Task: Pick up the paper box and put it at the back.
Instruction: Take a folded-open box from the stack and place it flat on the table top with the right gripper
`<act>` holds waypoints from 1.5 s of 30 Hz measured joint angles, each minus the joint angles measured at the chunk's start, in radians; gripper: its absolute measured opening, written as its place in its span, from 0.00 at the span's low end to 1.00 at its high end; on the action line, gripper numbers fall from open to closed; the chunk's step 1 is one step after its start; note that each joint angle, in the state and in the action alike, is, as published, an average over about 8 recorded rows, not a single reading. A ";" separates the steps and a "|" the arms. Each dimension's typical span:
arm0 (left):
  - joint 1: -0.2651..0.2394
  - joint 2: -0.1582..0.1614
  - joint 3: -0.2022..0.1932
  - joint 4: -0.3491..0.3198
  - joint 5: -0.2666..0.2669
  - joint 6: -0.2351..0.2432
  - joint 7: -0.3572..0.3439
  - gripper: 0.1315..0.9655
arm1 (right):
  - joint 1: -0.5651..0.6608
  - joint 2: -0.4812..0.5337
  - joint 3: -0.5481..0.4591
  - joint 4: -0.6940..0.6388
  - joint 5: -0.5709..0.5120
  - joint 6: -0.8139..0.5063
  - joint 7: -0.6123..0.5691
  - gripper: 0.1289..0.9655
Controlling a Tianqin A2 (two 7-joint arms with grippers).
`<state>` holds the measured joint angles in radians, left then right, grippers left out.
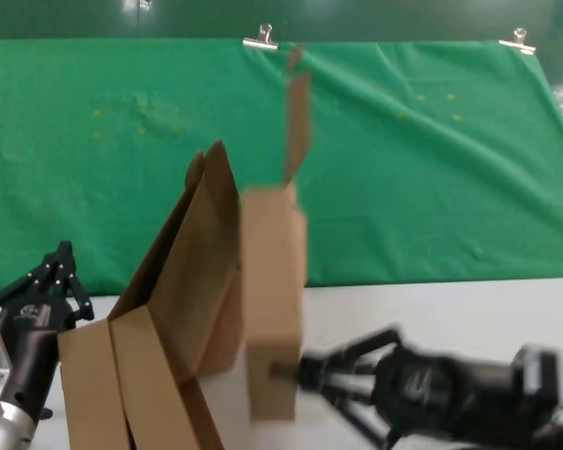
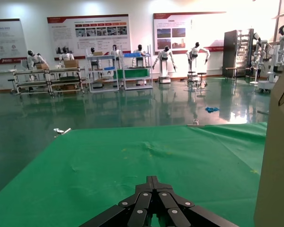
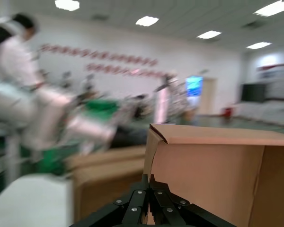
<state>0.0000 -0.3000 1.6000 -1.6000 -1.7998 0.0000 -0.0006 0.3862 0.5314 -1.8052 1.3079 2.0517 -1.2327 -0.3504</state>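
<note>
My right gripper point(image 1: 300, 372) pinches the lower edge of the paper box point(image 1: 272, 300), which stands on end at the near edge of the green cloth point(image 1: 432, 187), its lid flap up over the cloth. Just left of it lean the other cardboard boxes point(image 1: 159, 347) on the white tabletop point(image 1: 450, 309). My left gripper point(image 1: 64, 258) waits beside them, fingers pressed together

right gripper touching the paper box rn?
Touching. In the head view the right gripper has its tips closed on the lower edge of the upright paper box; the right wrist view shows the fingertips meeting against the cardboard wall.
</note>
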 joint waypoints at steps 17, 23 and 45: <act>0.000 0.000 0.000 0.000 0.000 0.000 0.000 0.01 | 0.201 0.013 0.194 -0.255 -0.003 0.327 0.010 0.03; 0.000 0.000 0.000 0.000 0.000 0.000 0.000 0.01 | 0.389 -0.004 0.179 -0.517 -0.168 0.387 -0.239 0.03; 0.000 0.000 0.000 0.000 0.000 0.000 0.000 0.17 | 0.792 -0.100 -0.089 -1.046 -0.545 0.483 -0.569 0.03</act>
<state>0.0000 -0.3000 1.6001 -1.6000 -1.7996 0.0000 -0.0005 1.1780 0.4319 -1.8943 0.2622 1.5070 -0.7498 -0.9195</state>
